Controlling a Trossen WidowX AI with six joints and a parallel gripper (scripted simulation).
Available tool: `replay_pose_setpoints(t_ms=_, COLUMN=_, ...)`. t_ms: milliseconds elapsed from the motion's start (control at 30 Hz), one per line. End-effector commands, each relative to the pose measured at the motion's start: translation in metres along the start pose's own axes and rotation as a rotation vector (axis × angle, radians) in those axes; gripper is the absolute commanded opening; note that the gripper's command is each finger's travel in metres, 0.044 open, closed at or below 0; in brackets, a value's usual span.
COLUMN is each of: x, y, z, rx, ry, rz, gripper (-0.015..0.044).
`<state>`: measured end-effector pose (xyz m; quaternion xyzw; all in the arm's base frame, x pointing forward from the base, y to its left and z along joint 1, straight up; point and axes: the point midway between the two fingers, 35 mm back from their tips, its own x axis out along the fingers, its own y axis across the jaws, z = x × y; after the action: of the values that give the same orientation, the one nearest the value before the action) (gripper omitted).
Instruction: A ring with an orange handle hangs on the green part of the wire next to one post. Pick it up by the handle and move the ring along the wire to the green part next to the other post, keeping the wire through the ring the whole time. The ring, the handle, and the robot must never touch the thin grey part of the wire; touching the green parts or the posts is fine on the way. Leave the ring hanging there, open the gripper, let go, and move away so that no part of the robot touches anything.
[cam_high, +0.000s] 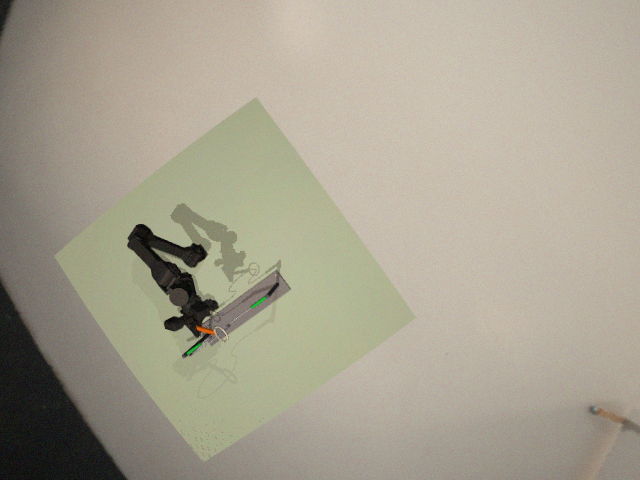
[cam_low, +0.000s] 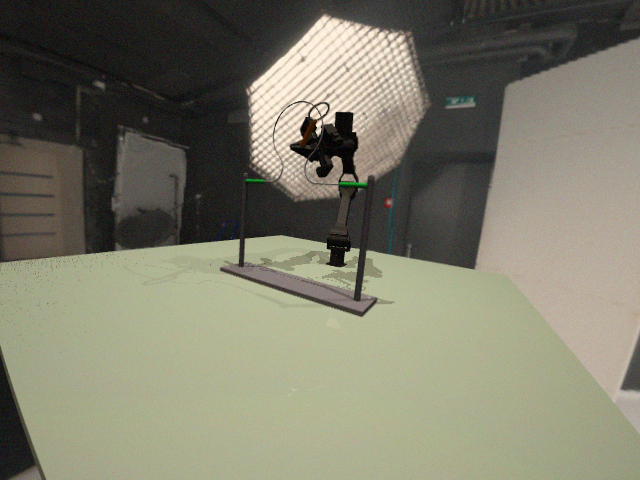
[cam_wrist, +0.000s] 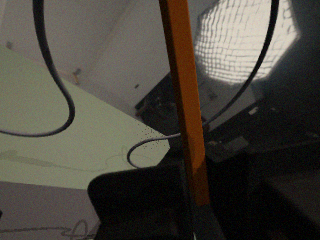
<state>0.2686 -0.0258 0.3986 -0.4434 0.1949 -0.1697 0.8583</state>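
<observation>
Holding the orange handle up by the wire's arch

Watching from my remote station, I have the black end effector nearly closed, its fingers clamped on the orange bar-shaped handle. In the exterior view, the handle points to about one o'clock, up to the thin round ring, which sits high, near the top of the looping grey wire. I can't tell whether they touch. Green wire sections lie below the ring, toward seven and five o'clock, beside two dark upright posts. Their flat grey-purple base rests on the pale green bench.
</observation>
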Motion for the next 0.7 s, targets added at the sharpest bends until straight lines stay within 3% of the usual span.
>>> replay_pose_setpoints(t_ms=0, x=-0.0008, y=-0.0028, z=-0.0008, rx=-0.038, ry=-0.004, rz=-0.028, gripper=-0.0150)
replay_pose_setpoints(t_ms=667, x=-0.0004, y=-0.0111, z=0.0003, rx=-0.254, ry=-0.032, rz=-0.150, gripper=-0.0150)
